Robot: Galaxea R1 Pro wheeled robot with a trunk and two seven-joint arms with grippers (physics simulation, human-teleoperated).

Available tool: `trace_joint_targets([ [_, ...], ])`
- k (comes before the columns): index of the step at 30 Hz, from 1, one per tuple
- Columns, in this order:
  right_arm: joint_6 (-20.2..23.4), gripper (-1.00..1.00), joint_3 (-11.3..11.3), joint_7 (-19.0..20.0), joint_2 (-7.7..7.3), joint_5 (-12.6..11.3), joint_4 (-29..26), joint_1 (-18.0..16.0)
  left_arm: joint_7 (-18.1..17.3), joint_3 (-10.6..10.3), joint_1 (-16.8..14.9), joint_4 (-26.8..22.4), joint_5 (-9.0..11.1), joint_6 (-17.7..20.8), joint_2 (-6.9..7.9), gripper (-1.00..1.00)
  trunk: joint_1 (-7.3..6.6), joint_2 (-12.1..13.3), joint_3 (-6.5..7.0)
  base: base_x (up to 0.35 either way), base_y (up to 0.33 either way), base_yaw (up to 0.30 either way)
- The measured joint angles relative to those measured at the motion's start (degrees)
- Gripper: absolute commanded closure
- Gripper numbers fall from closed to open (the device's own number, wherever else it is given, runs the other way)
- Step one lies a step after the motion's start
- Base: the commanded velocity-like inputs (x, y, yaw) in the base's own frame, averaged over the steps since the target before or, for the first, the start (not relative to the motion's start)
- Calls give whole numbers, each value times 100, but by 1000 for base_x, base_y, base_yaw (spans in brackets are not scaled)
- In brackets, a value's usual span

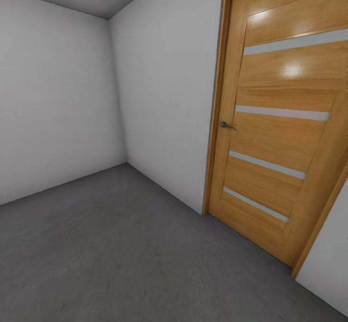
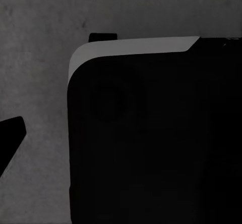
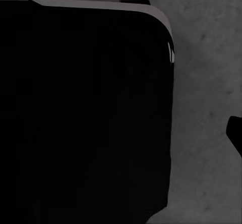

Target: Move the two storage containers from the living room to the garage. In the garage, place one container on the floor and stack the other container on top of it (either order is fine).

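The two storage containers are out of view, and so is the living room. I face a corner of a bare room with white walls and a dark grey concrete floor (image 1: 121, 244), which looks like the garage. In the left wrist view, one dark fingertip (image 2: 10, 133) hangs above the mottled floor (image 2: 40, 27), beside my black base (image 2: 151, 143). In the right wrist view, another dark fingertip (image 3: 236, 133) hangs over the floor (image 3: 206, 82), next to the same base (image 3: 85, 113). Nothing shows in either gripper.
A closed wooden door (image 1: 280, 133) with grey horizontal strips and a metal handle (image 1: 226, 125) stands in the right wall. The white walls meet in a corner (image 1: 126, 162) ahead on the left. Open grey floor spreads ahead and to the left.
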Motion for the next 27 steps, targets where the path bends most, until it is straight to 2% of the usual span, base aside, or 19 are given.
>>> trace_joint_targets([
  [10,-5,-100,41,0,13,15,2,-2,17,11,0,10,4,-384,-1,-100,3,0,0,9,7,-5],
  [27,-7,-100,32,0,23,43,2,-2,32,14,0,18,9,-406,-3,-100,3,0,0,0,0,0],
])
